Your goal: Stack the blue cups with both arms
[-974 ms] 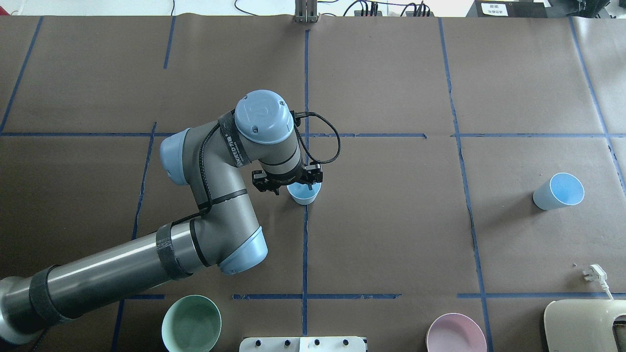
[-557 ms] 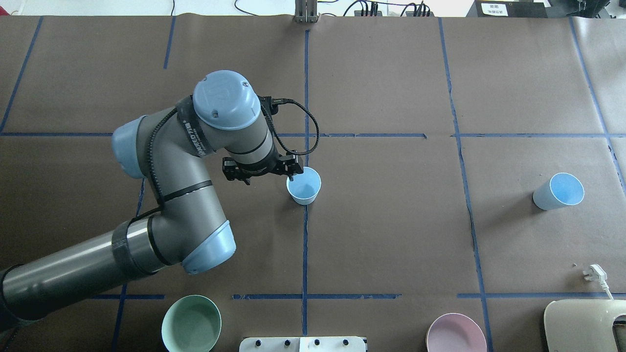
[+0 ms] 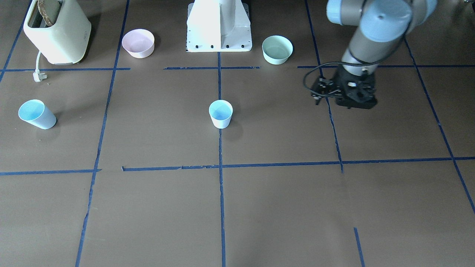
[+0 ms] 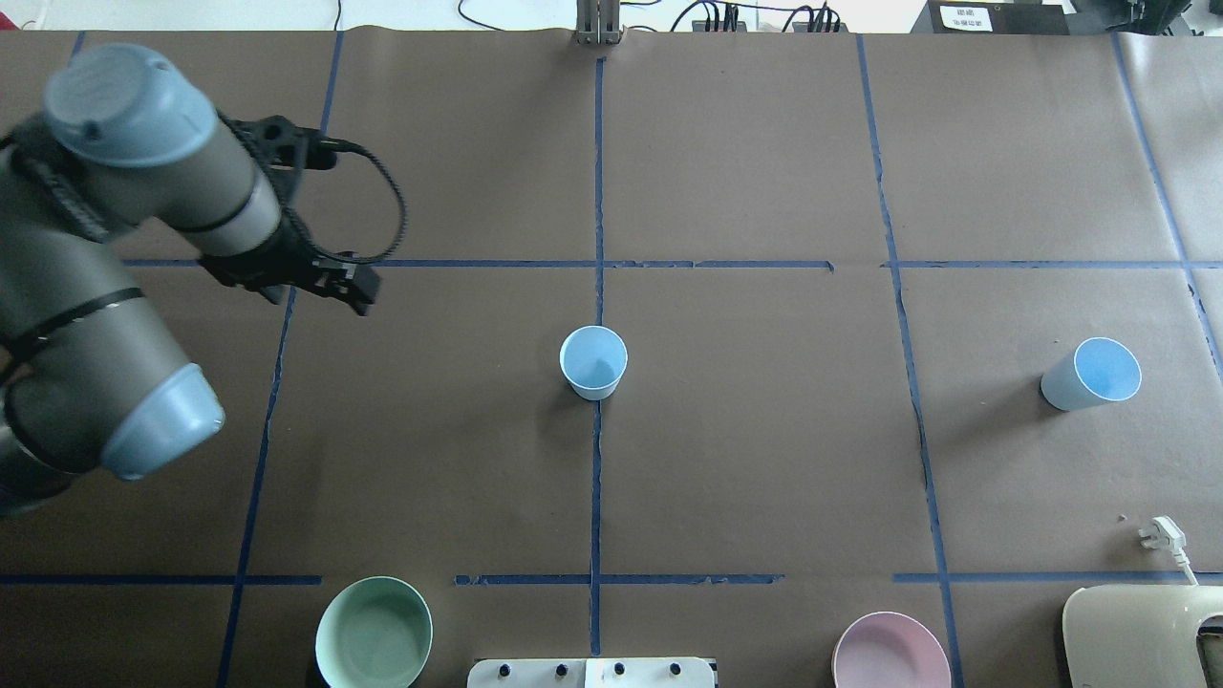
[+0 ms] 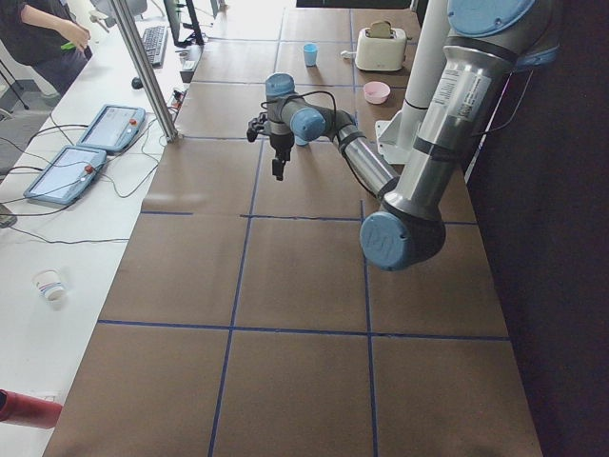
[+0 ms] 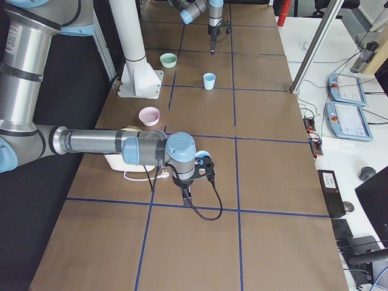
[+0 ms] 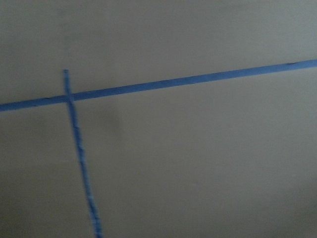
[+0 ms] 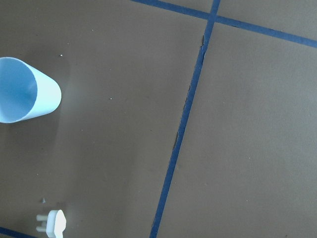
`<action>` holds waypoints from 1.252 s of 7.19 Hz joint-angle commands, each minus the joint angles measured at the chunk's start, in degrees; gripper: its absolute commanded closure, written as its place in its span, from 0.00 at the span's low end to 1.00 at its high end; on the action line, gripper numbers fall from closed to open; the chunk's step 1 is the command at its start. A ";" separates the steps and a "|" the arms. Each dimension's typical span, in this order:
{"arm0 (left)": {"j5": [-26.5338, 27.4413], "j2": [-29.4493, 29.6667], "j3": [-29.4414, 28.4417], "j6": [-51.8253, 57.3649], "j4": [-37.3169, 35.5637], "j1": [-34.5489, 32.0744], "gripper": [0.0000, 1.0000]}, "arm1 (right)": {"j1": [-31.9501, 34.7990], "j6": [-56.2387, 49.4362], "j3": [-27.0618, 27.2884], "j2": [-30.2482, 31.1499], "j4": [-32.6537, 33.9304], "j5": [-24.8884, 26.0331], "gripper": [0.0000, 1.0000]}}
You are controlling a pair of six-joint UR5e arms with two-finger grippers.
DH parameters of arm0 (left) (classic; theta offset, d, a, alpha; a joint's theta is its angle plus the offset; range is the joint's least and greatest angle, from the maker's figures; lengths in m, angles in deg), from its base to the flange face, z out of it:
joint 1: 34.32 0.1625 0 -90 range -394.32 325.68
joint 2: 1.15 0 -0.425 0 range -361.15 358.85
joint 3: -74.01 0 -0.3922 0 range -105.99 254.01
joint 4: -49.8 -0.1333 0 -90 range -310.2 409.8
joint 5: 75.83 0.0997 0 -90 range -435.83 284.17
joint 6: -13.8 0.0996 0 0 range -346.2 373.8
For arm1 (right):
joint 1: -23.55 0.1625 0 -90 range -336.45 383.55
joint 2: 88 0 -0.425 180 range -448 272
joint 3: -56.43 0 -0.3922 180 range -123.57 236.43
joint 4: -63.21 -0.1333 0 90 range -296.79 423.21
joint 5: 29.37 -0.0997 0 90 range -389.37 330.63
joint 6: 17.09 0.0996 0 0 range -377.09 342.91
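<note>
Blue cups are not stacked yet; we see two of them, well apart on the desk [image 4: 764, 459]. The middle cup [image 4: 593, 361] stands upright in the center, on a line of blue tape [image 4: 595, 191]. The far cup [image 4: 1090, 374] sits over on the robot's right side, near a white plug [image 4: 1162, 535] and a cream toaster [image 3: 55, 33].

The left pincer [image 3: 350, 97] hangs over the desk, well away from the middle cup. It is open. Its own camera shows only brown paper and two tape lines that cross, all a bit blurry. The right pincer [image 6: 185, 194] hangs near the far cup. We see it only from the side, so we cannot tell how its fingers stand.

The desk is covered in brown paper, and the tape cuts it into big squares. A green bowl [image 4: 374, 633] and a pink bowl [image 4: 890, 653] sit on either side of the white stand [image 3: 219, 26].

Past the desk is a white side table with two tablets [image 5: 112, 127], wires and a metal pole [image 5: 143, 67]. A person [image 5: 38, 38] is in the far corner.
</note>
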 commanded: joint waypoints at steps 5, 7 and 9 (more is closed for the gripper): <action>-16.48 -25.69 -13.33 48.71 0.78 -42.23 0.00 | -6.37 12.10 0.19 -3.04 -1.78 -0.01 0.00; -17.04 -26.08 -12.96 48.61 0.78 -42.16 0.00 | -10.34 27.29 -1.03 -2.79 -13.95 0.43 0.00; -17.13 -26.16 -12.61 48.70 0.87 -42.24 0.00 | -16.30 36.27 -1.83 -3.22 -20.04 0.69 0.00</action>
